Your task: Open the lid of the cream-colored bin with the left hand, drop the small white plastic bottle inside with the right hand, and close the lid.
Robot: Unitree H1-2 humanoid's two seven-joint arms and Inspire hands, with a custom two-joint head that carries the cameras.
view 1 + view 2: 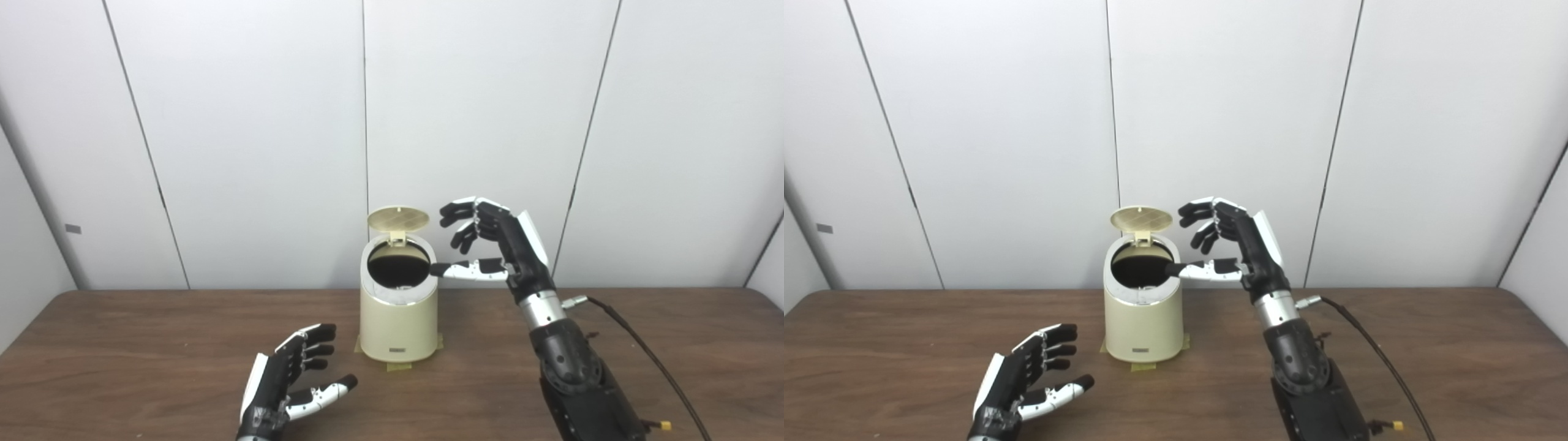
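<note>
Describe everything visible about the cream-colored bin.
The cream-colored round plastic bin stands upright on the brown wooden table, on yellow tape patches. Its round hinged lid stands open at the back, showing a dark inside. A small label marks its front base. The right hand hovers beside its rim; contact unclear.

Both views sit side by side at head height, facing forward and tilted down at the table (122, 343), with the panelled wall (257, 122) behind. Medium range, arms entering from the bottom edge. The right eye view is offset slightly right: the bin (398, 318) sits at centre in the left, left of centre (1143, 321) in the right. Nearly the whole scene overlaps.
</note>
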